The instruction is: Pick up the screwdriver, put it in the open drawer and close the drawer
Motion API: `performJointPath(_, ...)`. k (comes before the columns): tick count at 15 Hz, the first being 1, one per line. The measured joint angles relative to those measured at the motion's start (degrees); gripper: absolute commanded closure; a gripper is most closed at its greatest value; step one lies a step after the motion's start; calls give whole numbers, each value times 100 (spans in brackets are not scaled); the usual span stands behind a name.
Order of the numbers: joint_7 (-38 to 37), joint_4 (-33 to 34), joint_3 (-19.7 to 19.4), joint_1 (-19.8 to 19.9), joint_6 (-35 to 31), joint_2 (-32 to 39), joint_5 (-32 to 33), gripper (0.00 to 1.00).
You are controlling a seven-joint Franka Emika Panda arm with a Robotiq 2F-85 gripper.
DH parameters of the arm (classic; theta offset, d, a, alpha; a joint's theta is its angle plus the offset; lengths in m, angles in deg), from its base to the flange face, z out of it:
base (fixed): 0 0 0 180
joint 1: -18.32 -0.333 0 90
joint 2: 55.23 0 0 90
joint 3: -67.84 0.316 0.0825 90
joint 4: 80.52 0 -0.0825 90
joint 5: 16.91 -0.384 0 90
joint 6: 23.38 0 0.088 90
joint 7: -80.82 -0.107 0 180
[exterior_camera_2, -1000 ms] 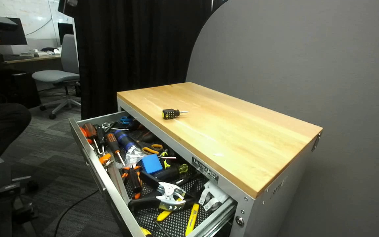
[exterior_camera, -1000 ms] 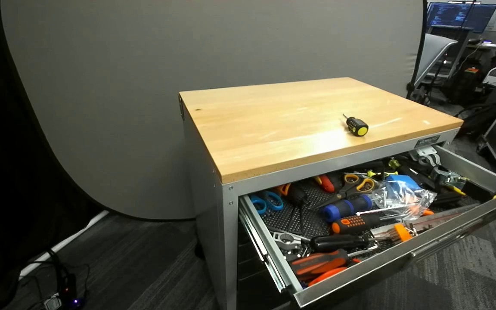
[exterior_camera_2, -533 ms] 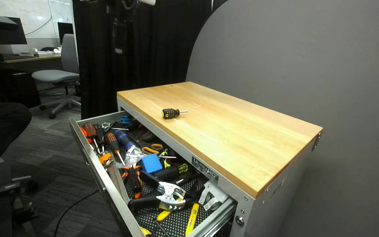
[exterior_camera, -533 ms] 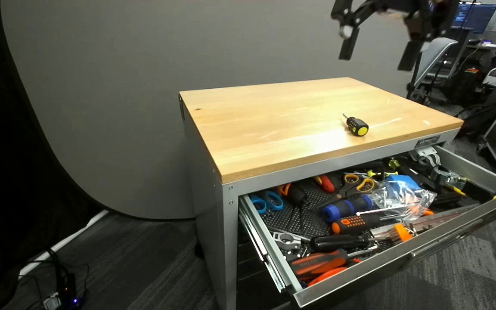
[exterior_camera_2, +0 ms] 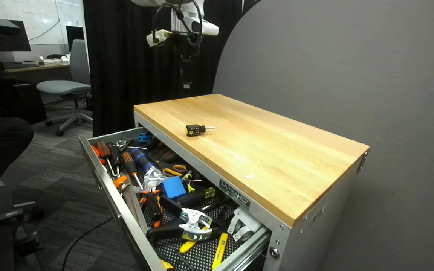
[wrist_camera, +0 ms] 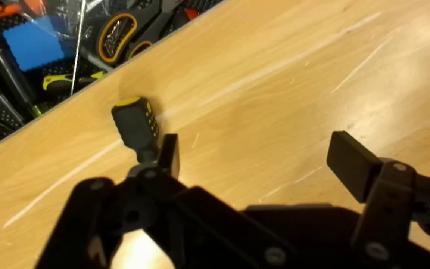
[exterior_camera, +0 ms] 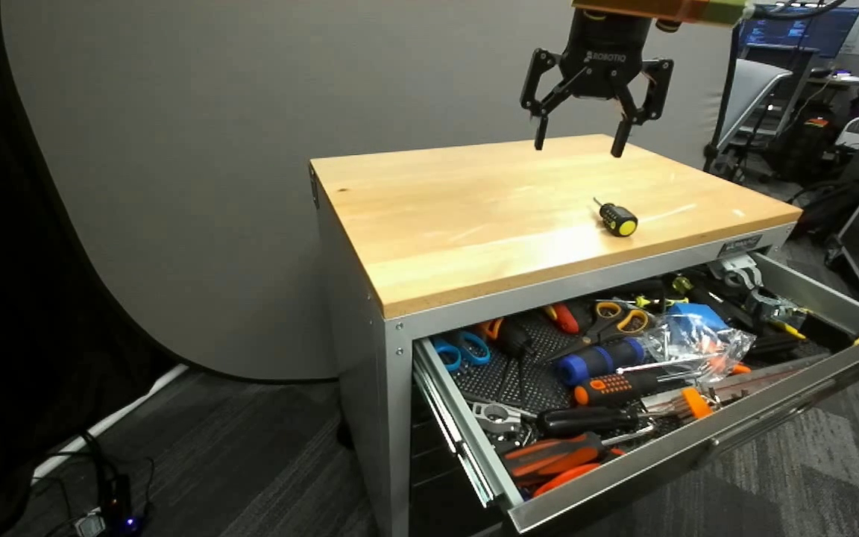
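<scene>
Lower right, tools (exterior_camera: 595,421) fill the drawer (exterior_camera: 623,473). The end effector (exterior_camera: 579,148) is spread apart. Grey screen (exterior_camera: 250,186) behind the surface (exterior_camera: 467,209).

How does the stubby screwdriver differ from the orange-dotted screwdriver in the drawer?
The stubby screwdriver lies on the tabletop; the orange-dotted screwdriver lies in the open drawer. The stubby one looks shorter, with yellow accents; the orange-dotted one longer, with orange accents. Both are dotted, partly black.

The screwdriver (exterior_camera: 618,218) lies on the tabletop (exterior_camera: 467,201), near the edge (exterior_camera: 593,262) above the drawer (exterior_camera: 623,468), which holds scissors (exterior_camera: 598,334).
</scene>
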Motion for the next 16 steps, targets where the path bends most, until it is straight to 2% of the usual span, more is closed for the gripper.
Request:
performJointPath(3,-22,548,-180,-40,337,352,71,0)
performJointPath(7,-22,934,-376,-35,859,653,71,0)
performJointPath(11,-20,1071,-467,20,1153,855,71,0)
performJointPath(16,-24,1084,-549,63,1219,1114,69,0)
